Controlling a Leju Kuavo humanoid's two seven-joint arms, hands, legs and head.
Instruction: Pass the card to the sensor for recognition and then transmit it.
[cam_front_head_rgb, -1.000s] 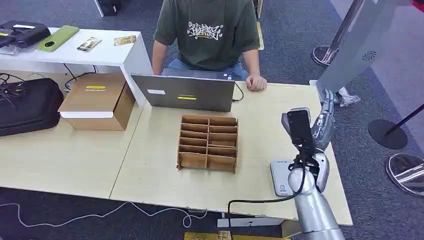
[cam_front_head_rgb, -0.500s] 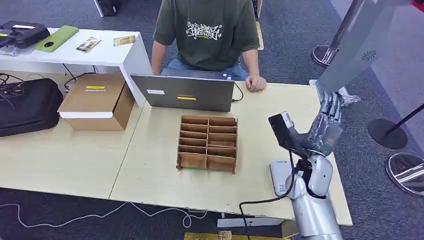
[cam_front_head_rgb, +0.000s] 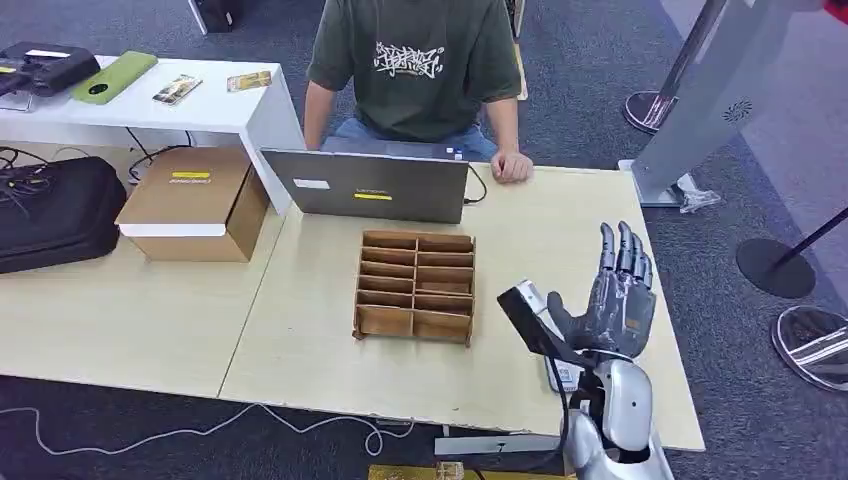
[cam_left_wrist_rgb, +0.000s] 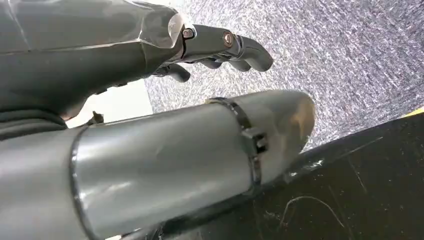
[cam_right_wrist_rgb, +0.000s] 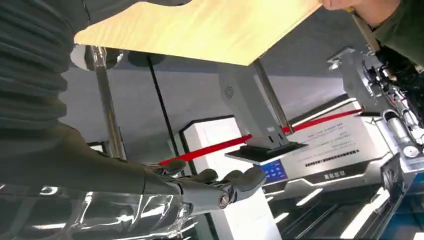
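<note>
A light wooden table (cam_front_head_rgb: 320, 330) stands on grey carpet; near its right edge the right hand (cam_front_head_rgb: 612, 305) hovers, fingers spread, empty, above the white sensor (cam_front_head_rgb: 562, 372); the left hand (cam_left_wrist_rgb: 220, 47) hangs with extended fingers, seemingly empty; the card's place cannot be told.

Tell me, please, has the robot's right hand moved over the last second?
Yes. The right hand has drawn back toward the table's near edge, away from the laptop, and now hangs over the sensor.
</note>
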